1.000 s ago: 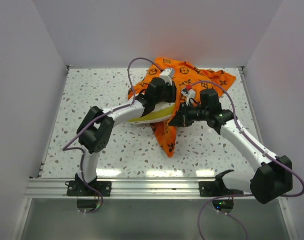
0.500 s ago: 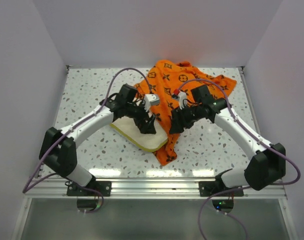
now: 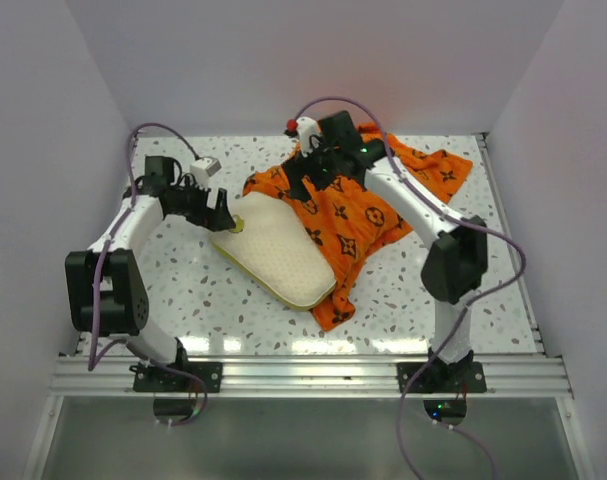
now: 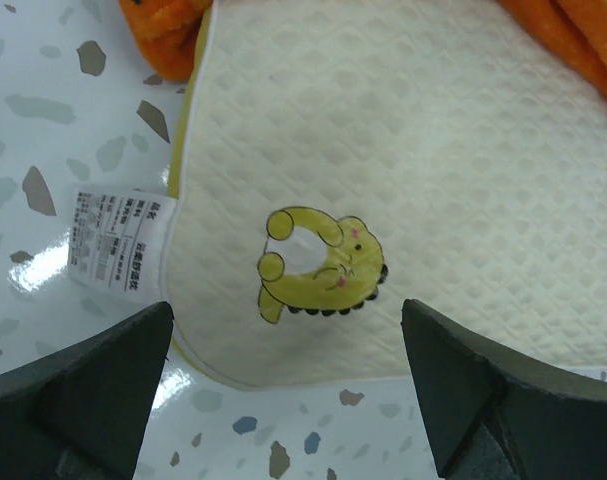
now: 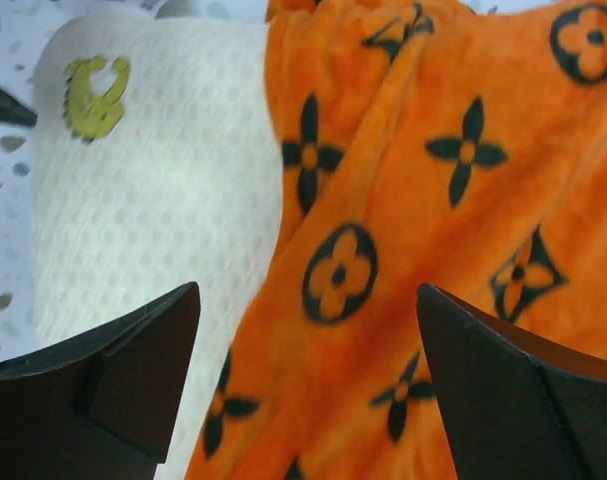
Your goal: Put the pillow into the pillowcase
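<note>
Both arms are swinging away from the middle of the table, where they were bunched a second ago. The left gripper (image 3: pixel 226 213) is now hovering at the 10 o'clock corner of the pillow (image 3: pixel 278 255). The right gripper (image 3: pixel 305 178) is hanging over the 11 o'clock edge of the pillowcase (image 3: pixel 368 205). Each is standing wide open and gripping nothing. The pillow is lying flat and uncovered on the speckled table (image 3: pixel 183 290), its 3 o'clock side touching the orange fabric. A yellow cartoon patch (image 4: pixel 318 262) and a white care label (image 4: pixel 118 238) are showing between the left fingers.
</note>
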Available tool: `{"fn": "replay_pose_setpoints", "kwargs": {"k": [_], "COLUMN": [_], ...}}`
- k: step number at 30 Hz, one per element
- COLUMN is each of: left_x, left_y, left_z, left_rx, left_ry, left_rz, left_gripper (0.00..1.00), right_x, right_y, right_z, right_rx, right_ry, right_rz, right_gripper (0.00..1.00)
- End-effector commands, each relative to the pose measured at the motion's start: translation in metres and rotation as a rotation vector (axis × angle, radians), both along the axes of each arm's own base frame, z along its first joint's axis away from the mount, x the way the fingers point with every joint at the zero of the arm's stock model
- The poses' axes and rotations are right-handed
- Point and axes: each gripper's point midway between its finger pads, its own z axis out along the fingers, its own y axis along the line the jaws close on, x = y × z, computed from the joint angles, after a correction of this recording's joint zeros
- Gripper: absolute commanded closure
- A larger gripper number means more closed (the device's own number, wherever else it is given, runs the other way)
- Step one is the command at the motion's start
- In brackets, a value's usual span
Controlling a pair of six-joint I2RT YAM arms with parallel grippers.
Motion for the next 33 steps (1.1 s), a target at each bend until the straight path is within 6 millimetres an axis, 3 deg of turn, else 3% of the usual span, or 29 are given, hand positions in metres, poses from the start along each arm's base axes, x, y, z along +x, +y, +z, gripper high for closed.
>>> {"fn": "replay_pose_setpoints", "kwargs": {"k": [1, 2, 3, 4, 5, 6, 7, 9, 13, 16, 22, 23, 25, 28, 30, 32, 33], "left_x": [0.041, 0.045, 0.046, 0.046, 0.047, 0.047, 0.046, 0.044, 0.038, 0.039, 0.036, 0.036, 0.035, 0.031, 0.024, 0.021, 0.022], "left_y": [0.007, 0.006, 0.005, 0.003, 0.002, 0.001, 0.000, -0.002, -0.005, -0.006, -0.007, -0.006, -0.004, -0.003, -0.011, -0.021, -0.026], "left_z": [-0.001, -0.005, -0.007, -0.013, -0.016, -0.018, -0.023, -0.028, -0.038, -0.041, -0.047, -0.048, -0.050, -0.058, -0.064, -0.070, -0.079], "left_rx": [0.008, 0.004, -0.011, -0.024, -0.032, -0.043, -0.058, -0.074, -0.109, -0.127, -0.146, -0.145, -0.152, -0.168, -0.227, -0.285, -0.317], "left_ry": [-0.074, -0.074, -0.072, -0.059, -0.068, -0.067, -0.063, -0.054, -0.042, -0.016, 0.015, 0.021, 0.050, 0.097, 0.151, 0.182, 0.228], "left_rz": [0.042, 0.043, 0.037, 0.043, 0.047, 0.051, 0.066, 0.080, 0.107, 0.135, 0.151, 0.159, 0.195, 0.246, 0.243, 0.229, 0.238], "left_gripper": [0.00, 0.00, 0.00, 0.00, 0.00, 0.00, 0.00, 0.00, 0.00, 0.00, 0.00, 0.00, 0.00, 0.00, 0.00, 0.00, 0.04], "right_x": [0.061, 0.073, 0.082, 0.093, 0.100, 0.105, 0.113, 0.114, 0.124, 0.134, 0.140, 0.139, 0.136, 0.125, 0.116, 0.108, 0.106], "right_y": [0.032, 0.040, 0.051, 0.059, 0.072, 0.081, 0.091, 0.107, 0.134, 0.140, 0.154, 0.158, 0.164, 0.161, 0.160, 0.164, 0.168], "right_z": [-0.008, -0.010, -0.037, -0.023, -0.023, -0.039, -0.031, -0.033, -0.052, -0.069, -0.077, -0.092, -0.102, -0.136, -0.150, -0.151, -0.138], "right_rx": [-0.048, -0.045, -0.065, -0.028, -0.006, -0.009, 0.022, 0.047, 0.083, 0.075, 0.116, 0.098, 0.069, 0.021, -0.002, 0.010, 0.036], "right_ry": [-0.135, -0.156, -0.138, -0.176, -0.200, -0.196, -0.234, -0.248, -0.282, -0.305, -0.319, -0.310, -0.319, -0.248, -0.211, -0.185, -0.183], "right_rz": [-0.087, -0.100, -0.099, -0.111, -0.106, -0.099, -0.095, -0.081, -0.081, -0.119, -0.112, -0.101, -0.066, -0.024, 0.017, 0.053, 0.058], "right_gripper": [0.08, 0.08, 0.08, 0.08, 0.08, 0.08, 0.08, 0.09, 0.11, 0.13, 0.13, 0.13, 0.16, 0.27, 0.52, 0.77, 1.00]}}
